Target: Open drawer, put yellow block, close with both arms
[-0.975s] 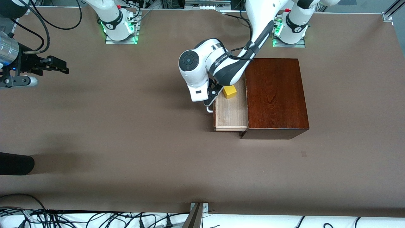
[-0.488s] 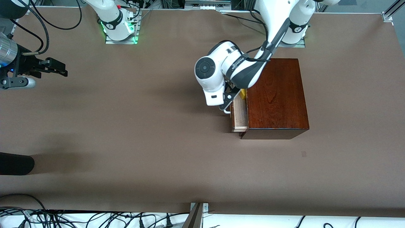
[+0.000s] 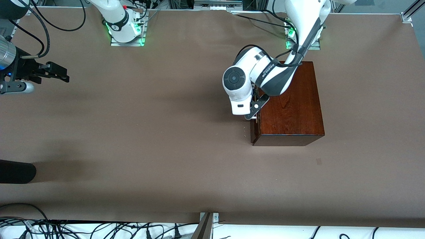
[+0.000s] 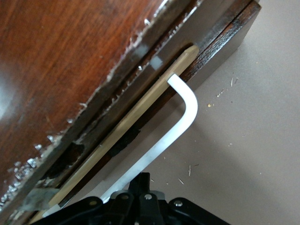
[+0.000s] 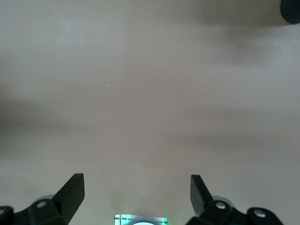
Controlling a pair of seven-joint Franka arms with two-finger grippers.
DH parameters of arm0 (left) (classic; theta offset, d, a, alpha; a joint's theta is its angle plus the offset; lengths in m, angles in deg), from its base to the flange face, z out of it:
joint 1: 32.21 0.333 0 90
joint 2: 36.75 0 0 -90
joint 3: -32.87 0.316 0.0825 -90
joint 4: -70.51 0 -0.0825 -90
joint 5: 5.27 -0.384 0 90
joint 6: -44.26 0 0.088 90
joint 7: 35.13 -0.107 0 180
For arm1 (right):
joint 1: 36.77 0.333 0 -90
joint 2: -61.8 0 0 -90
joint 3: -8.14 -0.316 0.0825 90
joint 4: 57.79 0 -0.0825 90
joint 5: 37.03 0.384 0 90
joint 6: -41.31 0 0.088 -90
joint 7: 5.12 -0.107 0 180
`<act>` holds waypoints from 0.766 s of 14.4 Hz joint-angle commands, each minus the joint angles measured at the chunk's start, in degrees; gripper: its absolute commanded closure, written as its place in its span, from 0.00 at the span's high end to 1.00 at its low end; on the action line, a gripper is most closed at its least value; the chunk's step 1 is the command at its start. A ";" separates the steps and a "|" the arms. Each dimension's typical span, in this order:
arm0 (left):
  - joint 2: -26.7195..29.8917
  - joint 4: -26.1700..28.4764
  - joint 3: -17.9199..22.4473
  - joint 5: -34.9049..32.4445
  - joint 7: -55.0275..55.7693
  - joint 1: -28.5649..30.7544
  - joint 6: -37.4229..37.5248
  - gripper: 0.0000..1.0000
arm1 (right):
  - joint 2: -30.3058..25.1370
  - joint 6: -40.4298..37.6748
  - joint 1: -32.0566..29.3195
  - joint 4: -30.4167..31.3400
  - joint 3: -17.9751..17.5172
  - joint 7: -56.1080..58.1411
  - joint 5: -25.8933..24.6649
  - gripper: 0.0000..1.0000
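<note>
— Where is the drawer (image 3: 253,130)?

— At about 3 o'clock from the middle of the brown matte table (image 3: 149,132) I see the glossy dark reddish wooden box (image 3: 289,103), a rectangular shape with visible grain. The drawer sits in the box's side at 9 o'clock, pushed in almost flush. In the left wrist view only a thin strip of its pale raw wood (image 4: 140,110) shows beside the dark front.

— And the left gripper (image 3: 255,111)?

— Its black fingers are pressed together on the smooth white U-shaped handle (image 4: 185,117), just in front of the drawer.

— The right gripper (image 3: 61,73)?

— That arm waits. The gripper hangs over the table at 9 o'clock, near the edge. Its fingers (image 5: 72,190) stand wide apart and hold nothing; under them I see only bare table cloth.
</note>
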 commanded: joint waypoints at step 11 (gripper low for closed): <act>12.03 -2.25 -1.40 13.10 -1.95 1.73 0.03 1.00 | 0.03 1.87 -13.65 -0.45 -14.11 -0.40 -0.63 1.00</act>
